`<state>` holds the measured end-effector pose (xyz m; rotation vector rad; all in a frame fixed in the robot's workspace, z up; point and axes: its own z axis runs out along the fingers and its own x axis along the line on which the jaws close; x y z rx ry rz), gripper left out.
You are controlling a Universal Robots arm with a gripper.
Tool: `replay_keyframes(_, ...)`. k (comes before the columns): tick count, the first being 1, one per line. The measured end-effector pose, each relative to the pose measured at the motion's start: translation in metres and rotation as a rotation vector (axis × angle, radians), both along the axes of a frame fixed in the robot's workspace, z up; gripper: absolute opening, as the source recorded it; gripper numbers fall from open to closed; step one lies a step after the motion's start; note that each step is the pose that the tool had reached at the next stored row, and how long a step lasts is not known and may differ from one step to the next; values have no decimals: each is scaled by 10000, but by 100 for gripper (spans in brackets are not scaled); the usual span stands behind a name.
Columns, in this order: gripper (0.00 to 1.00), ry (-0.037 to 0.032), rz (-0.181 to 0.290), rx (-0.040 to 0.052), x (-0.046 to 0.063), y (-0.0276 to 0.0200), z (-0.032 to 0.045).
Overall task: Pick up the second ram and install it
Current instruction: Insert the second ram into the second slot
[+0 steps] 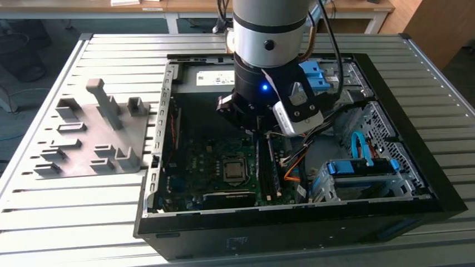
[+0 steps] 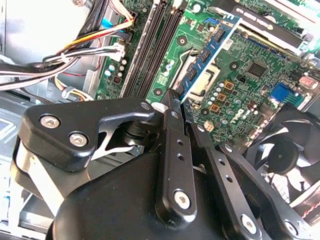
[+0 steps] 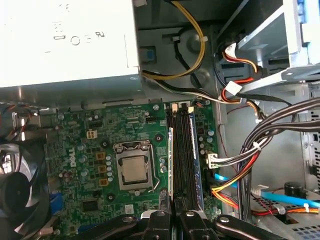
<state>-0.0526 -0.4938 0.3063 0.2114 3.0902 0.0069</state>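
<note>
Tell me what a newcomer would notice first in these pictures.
The big robot arm reaches into the open computer case in the exterior view. In the second wrist view its black jaws pinch the second ram, a blue stick, over the green motherboard. A grey fixture plate lies at the exterior view's left.

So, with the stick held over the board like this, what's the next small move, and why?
Probably a slow, straight descent. The gripper is shut on the second ram, which in the first wrist view runs parallel to the black memory slots and looks lined up over one of them, not yet seated.
</note>
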Motion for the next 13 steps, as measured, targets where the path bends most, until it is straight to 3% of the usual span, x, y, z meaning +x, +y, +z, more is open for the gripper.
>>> replay_keyframes(4,14,1,-225,28,-1,0,-7)
replay_keyframes(5,14,2,-226,139,-1,0,-9)
replay_keyframes(7,14,6,-224,510,0,0,-12)
replay_keyframes(8,14,7,-224,633,0,0,-17)
replay_keyframes(10,14,8,-189,708,-1,1,-33)
replay_keyframes(13,14,26,306,705,0,0,-54)
